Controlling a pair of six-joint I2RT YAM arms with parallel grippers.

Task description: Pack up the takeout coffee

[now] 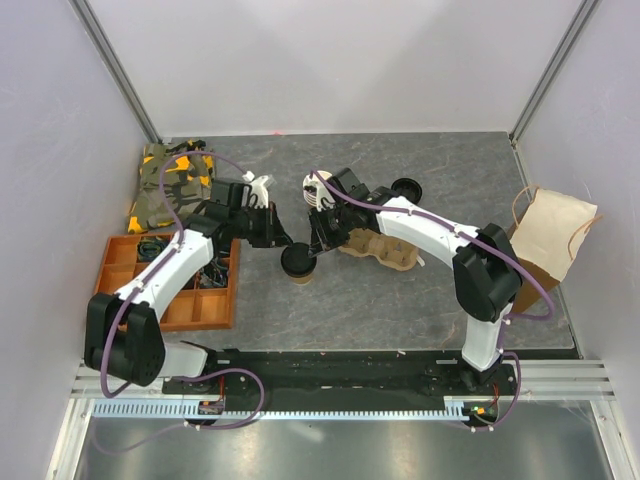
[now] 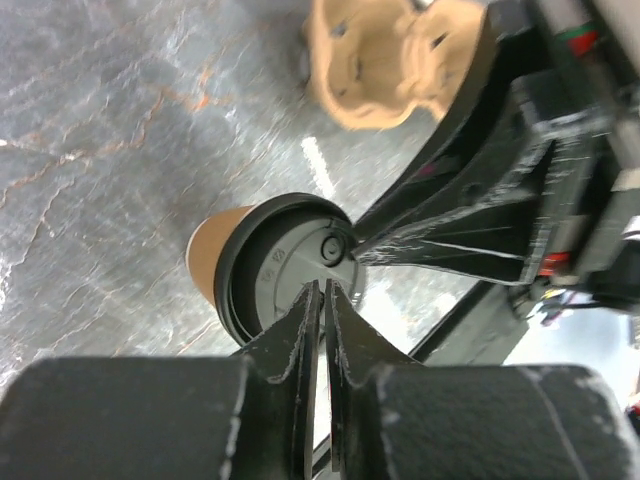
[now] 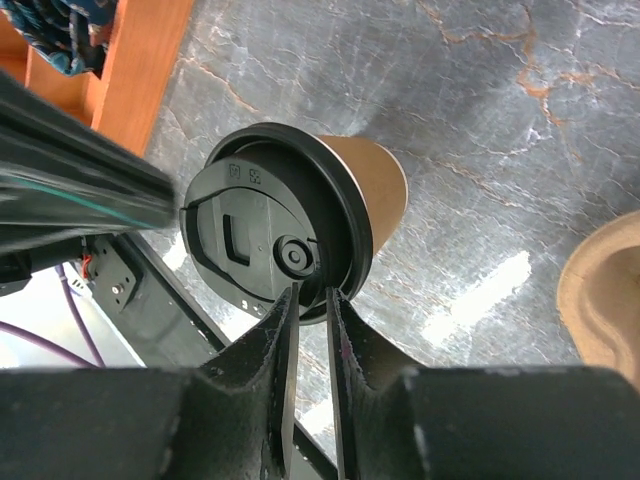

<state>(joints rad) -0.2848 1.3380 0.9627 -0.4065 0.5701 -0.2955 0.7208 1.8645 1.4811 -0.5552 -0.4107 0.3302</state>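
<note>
- cup (image 1: 303,277), brown paper, black lid (image 3: 260,225) on; upright at middle of table (image 1: 400,310), just beside pulp carrier (image 1: 385,250)
- lid: small embossed marks beside sip tab, too small to read
- left gripper (image 2: 322,288): fingers almost together, tips at lid's rim
- right gripper (image 3: 310,290): narrow gap, tips on opposite rim; grip cannot be told
- bag (image 1: 550,235), brown paper, at right edge

A grey, stone-veined table (image 1: 400,300) carries an orange compartment tray (image 1: 205,318) at its left edge with a camouflage cloth (image 1: 165,185) behind it, the lidded takeout coffee (image 1: 298,263) mid-table beside a pulp cup carrier (image 1: 385,250) — and a brown paper bag (image 1: 550,235) far right.
</note>
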